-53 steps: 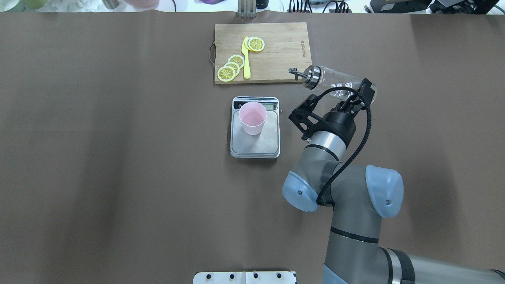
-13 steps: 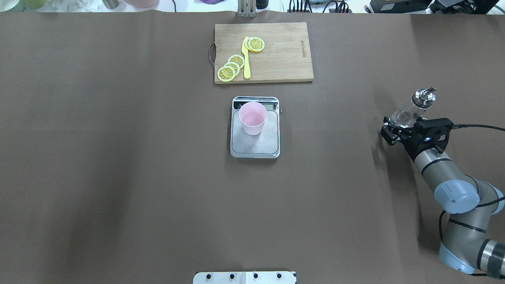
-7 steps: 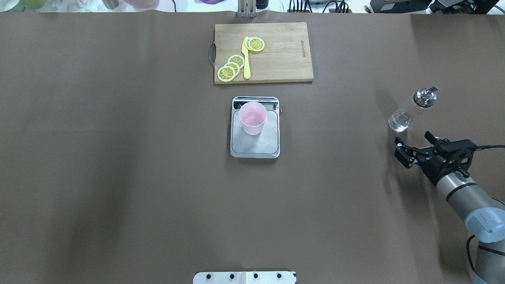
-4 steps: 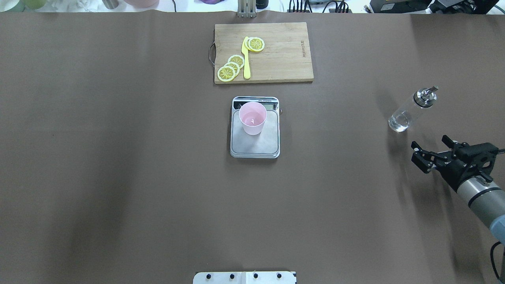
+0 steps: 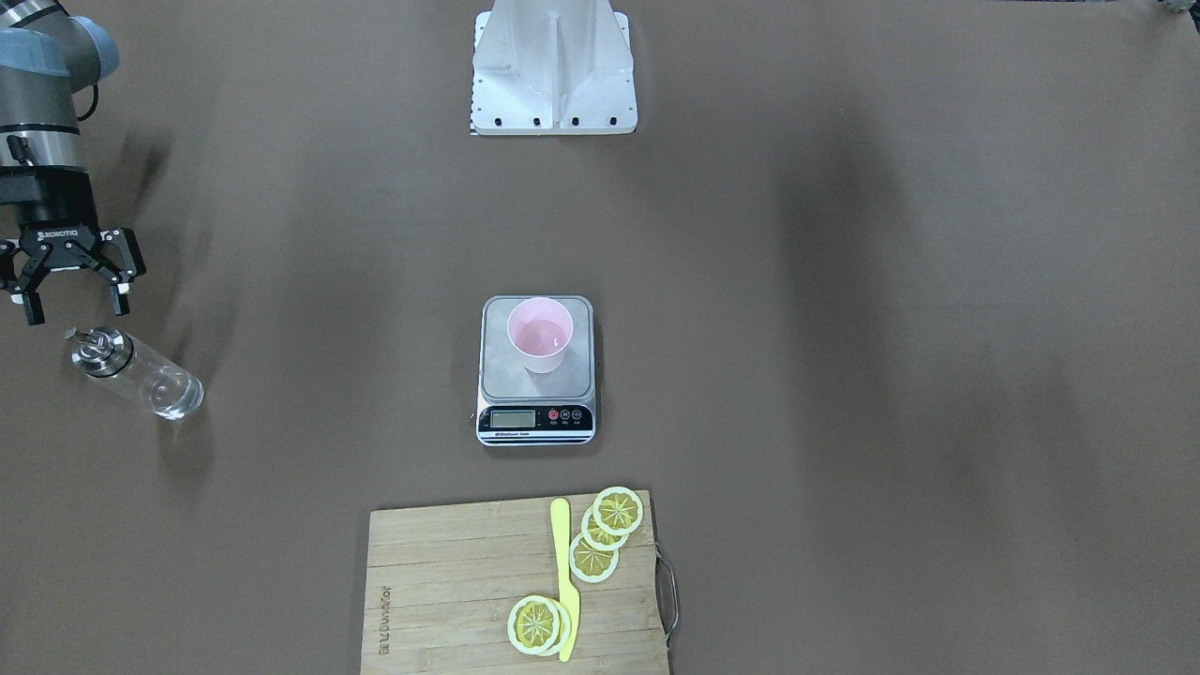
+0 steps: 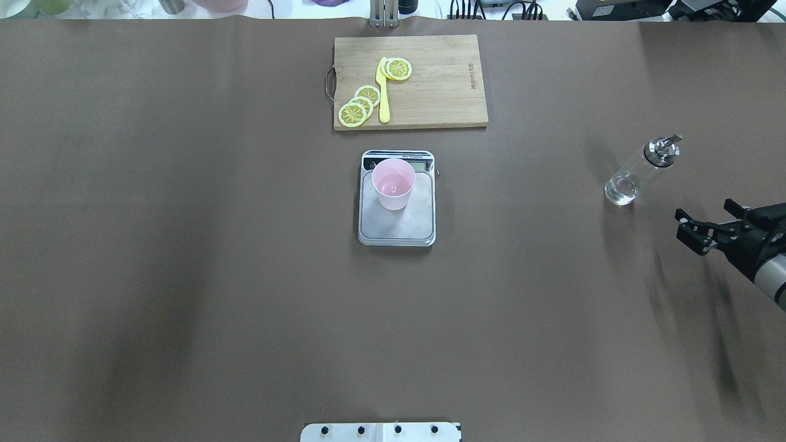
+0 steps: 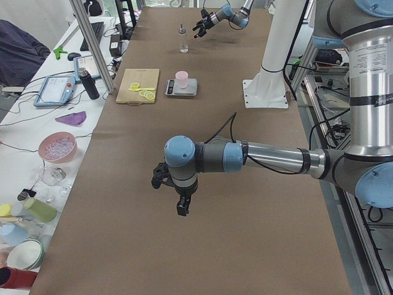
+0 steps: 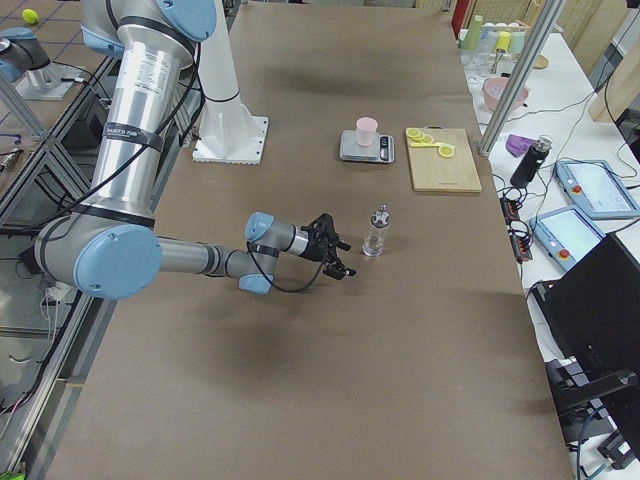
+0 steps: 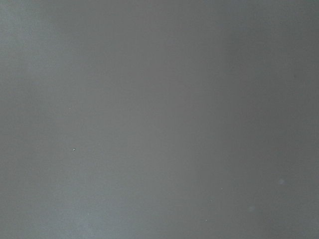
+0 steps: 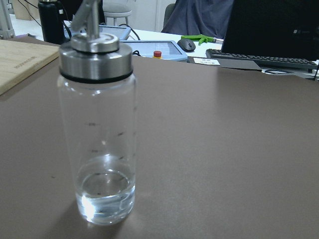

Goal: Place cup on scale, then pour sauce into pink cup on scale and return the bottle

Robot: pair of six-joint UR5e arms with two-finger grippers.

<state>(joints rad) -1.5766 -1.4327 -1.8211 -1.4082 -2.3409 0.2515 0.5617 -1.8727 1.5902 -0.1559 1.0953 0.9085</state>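
bottle [image 10: 97, 129] upright on table [image 10: 224, 149] | little clear sauce [image 10: 105, 191] at bottom

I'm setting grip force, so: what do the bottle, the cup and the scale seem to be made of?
Bottle: clear glass by its look, see-through with glossy highlights; its cap is brushed silver metal.
Cup: opaque pale pink, matte, probably plastic.
Scale: dull grey platform with soft reflections, likely steel; black panel looks plastic.

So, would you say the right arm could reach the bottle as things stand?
Probably yes. The right gripper is open and hangs close to the bottle, which stands upright on its own, with nothing between the two to block the way.
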